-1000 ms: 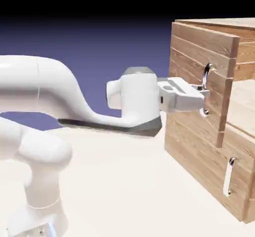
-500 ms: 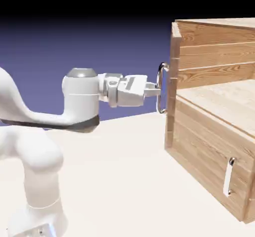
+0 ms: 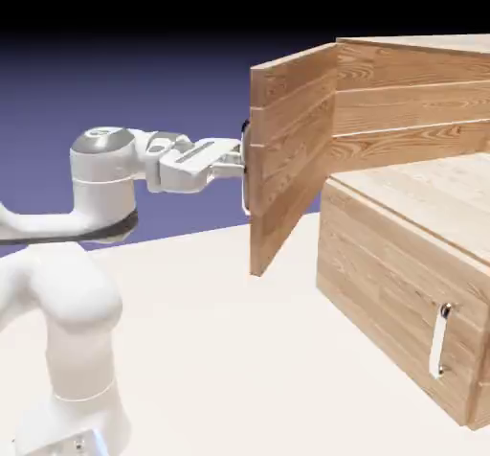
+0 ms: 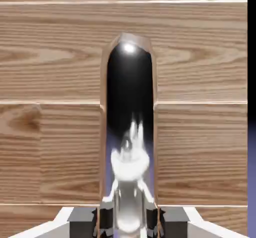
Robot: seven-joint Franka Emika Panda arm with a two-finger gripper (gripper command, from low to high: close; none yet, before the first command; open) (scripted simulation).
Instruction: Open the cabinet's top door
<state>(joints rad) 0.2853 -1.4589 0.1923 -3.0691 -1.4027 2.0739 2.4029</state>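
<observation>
The cabinet (image 3: 412, 243) is a light-brown plank box at the exterior view's right. Its top door (image 3: 292, 143) stands swung far out to the left, hinged at the cabinet's front corner. My gripper (image 3: 239, 161) is shut on the door's silver handle (image 3: 246, 169), with the arm stretched out level from the left. In the hand view the shiny curved handle (image 4: 129, 132) runs up the middle against the door's planks (image 4: 50, 82). It sits pinched between my grey fingertips (image 4: 101, 221) at the bottom edge, where my gripper (image 4: 129, 223) is shut on it.
The lower panel (image 3: 392, 291) is closed, its short silver handle (image 3: 439, 339) upright at the right. The opened door juts over the pale table (image 3: 220, 349) between the arm and the cabinet. A strip of blue backdrop (image 4: 251, 132) shows past the door's edge.
The door has swung from barely ajar to wide open, passing edge-on on the way. My hand drew back to the left with the handle, still gripping it.
</observation>
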